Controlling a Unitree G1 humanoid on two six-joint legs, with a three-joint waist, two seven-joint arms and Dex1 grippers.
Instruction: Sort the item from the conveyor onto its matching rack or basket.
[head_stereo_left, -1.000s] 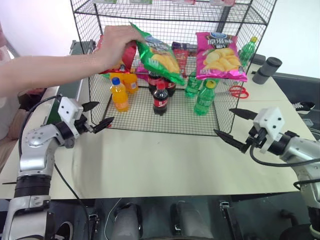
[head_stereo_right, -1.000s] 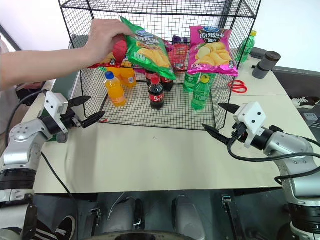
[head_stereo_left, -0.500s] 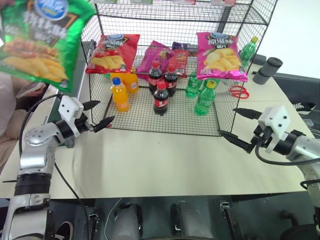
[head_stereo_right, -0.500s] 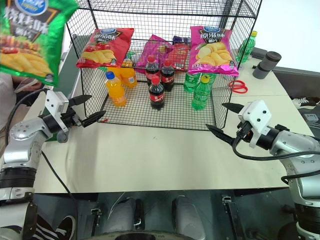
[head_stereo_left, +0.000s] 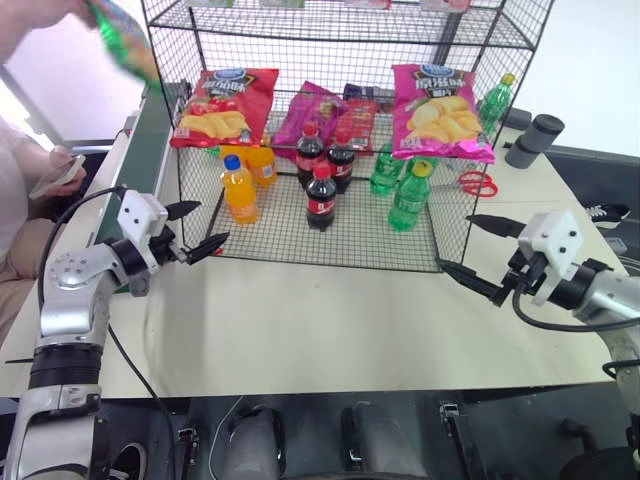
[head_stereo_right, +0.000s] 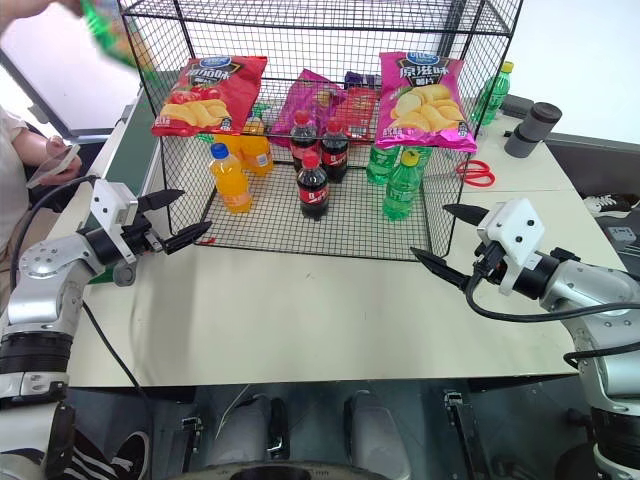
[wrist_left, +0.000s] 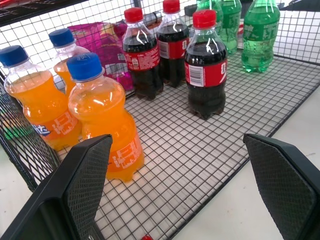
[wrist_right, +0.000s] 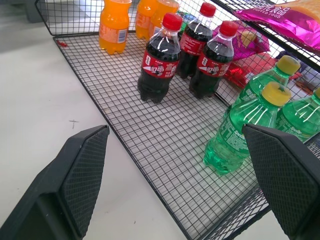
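The green crisps bag (head_stereo_left: 122, 38) is up at the far left, blurred, in a person's hand (head_stereo_left: 30, 22) above the far end of the conveyor (head_stereo_left: 138, 150), whose dark green belt runs along the left edge of the table (head_stereo_left: 300, 320) beside the rack (head_stereo_left: 340, 130). The bag is clear of the belt and of the rack. On the rack's middle shelf a red crisps bag (head_stereo_left: 222, 105) lies at the left and a pink crisps bag (head_stereo_left: 438, 112) at the right, with smaller purple and red packets (head_stereo_left: 330, 112) lower down, behind the bottles. Below, on the bottom mesh, stand orange soda bottles (wrist_left: 102, 120) at the left, three cola bottles (wrist_left: 205, 70) in the middle and green soda bottles (wrist_right: 245, 125) at the right — all upright. The left gripper (head_stereo_left: 196, 230) hangs level just in front of the rack's near left corner, its two black fingers wide apart and holding nothing; through it the orange bottles show close ahead. The right gripper (head_stereo_left: 480, 250) hangs by the rack's near right corner, pointing toward the left, its fingers likewise spread wide and empty. On the table to the right of the rack lie red-handled scissors (head_stereo_left: 478, 183), and farther right a dark grey cylinder (head_stereo_left: 534, 138) stands upright. The person's other hand holds a phone (head_stereo_left: 58, 172) at the left edge — well apart from the left gripper.
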